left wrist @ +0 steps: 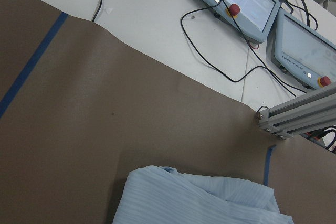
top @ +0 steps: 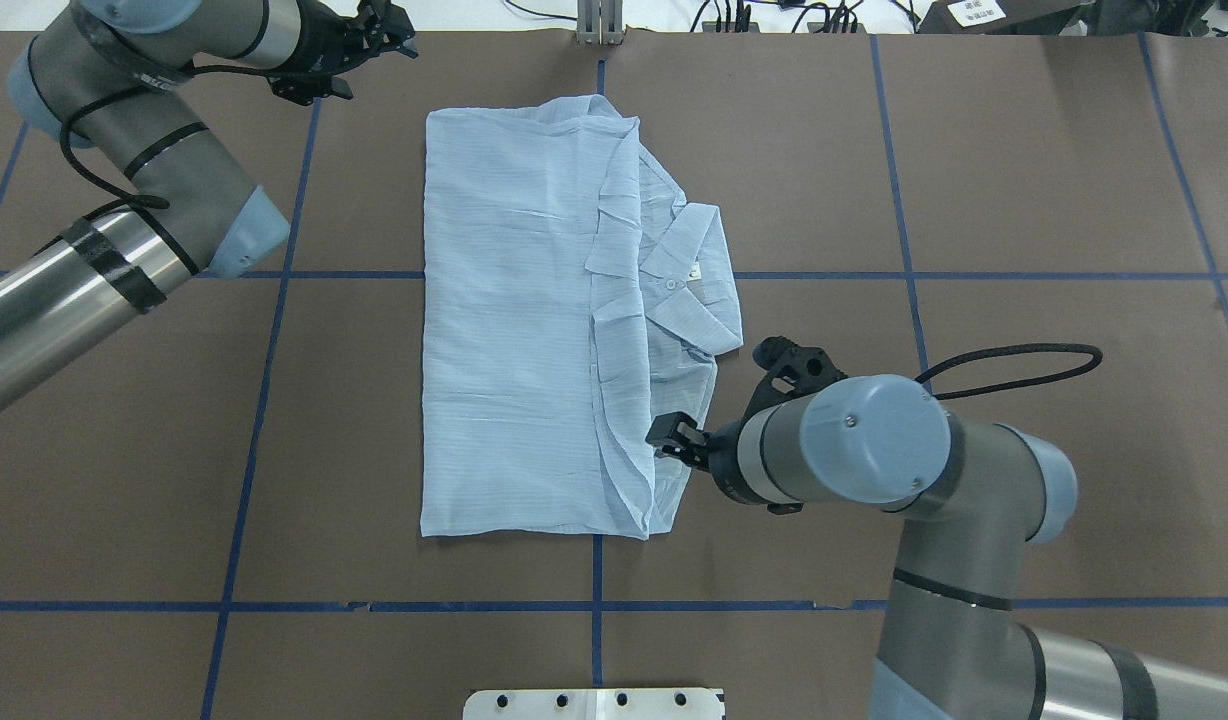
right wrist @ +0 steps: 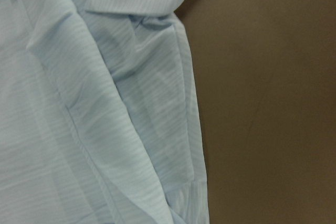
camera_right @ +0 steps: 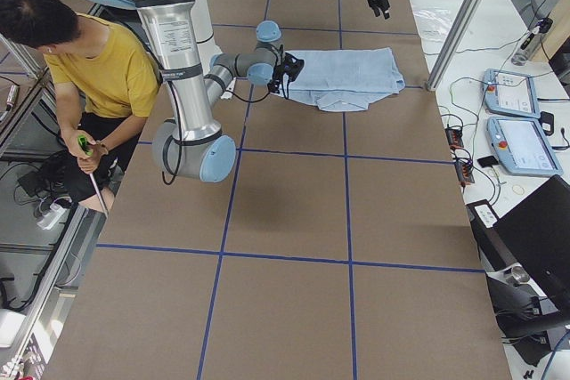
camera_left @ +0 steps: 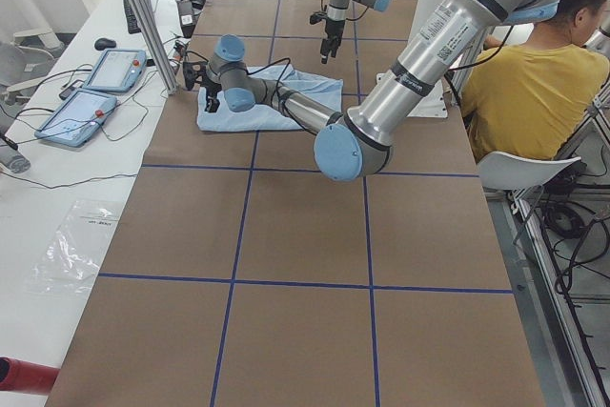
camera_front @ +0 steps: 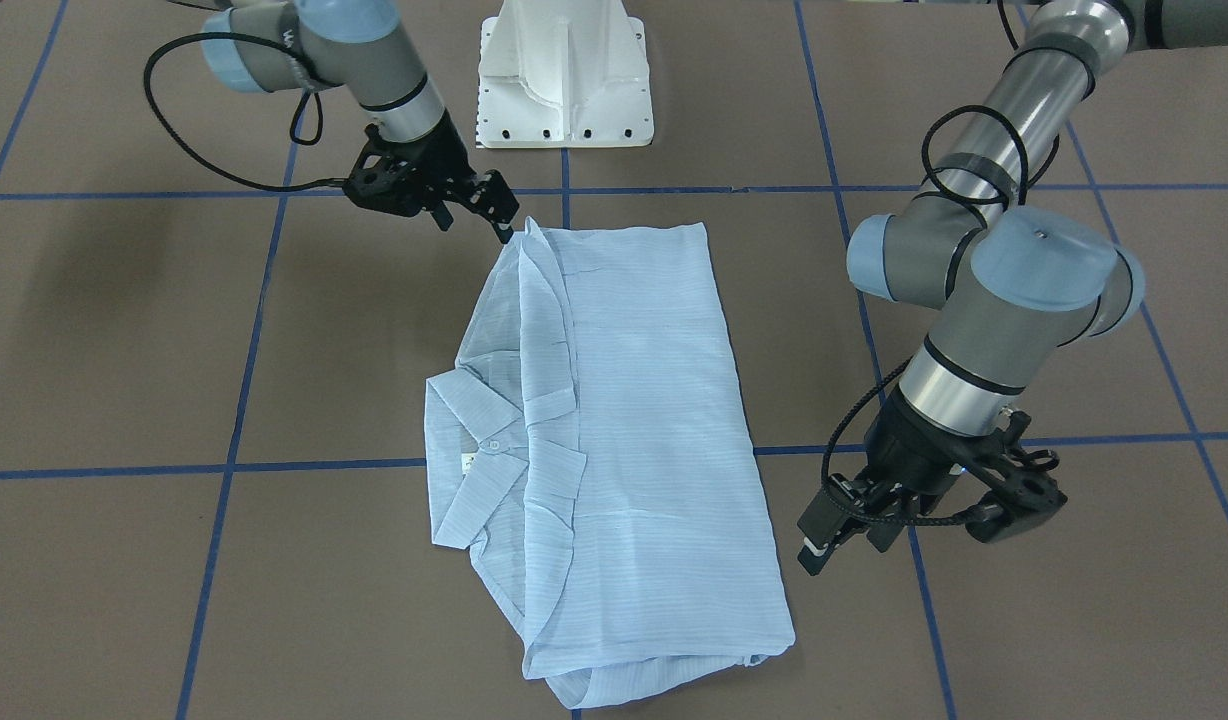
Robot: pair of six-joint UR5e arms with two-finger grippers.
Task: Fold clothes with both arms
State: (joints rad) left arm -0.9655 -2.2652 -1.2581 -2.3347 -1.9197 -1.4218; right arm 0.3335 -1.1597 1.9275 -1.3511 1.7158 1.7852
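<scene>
Shirt (top: pixel 514 330) flat on worktop (top: pixel 974 200), pedestal (top: pixel 594 703) at 6 o'clock overhead. Left gripper (camera_front: pixel 814 545) at 11, clear; right gripper (top: pixel 674 436) at 4, over shirt edge. Jaws' opening: both wide.

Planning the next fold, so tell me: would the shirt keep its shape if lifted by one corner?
Probably not: the shirt looks thin, lying in soft wrinkles and loose layered folds, so it should droop. Likely light: lower layers show through. Pushed, it would probably bunch on the brown table cover rather than slide.
</scene>
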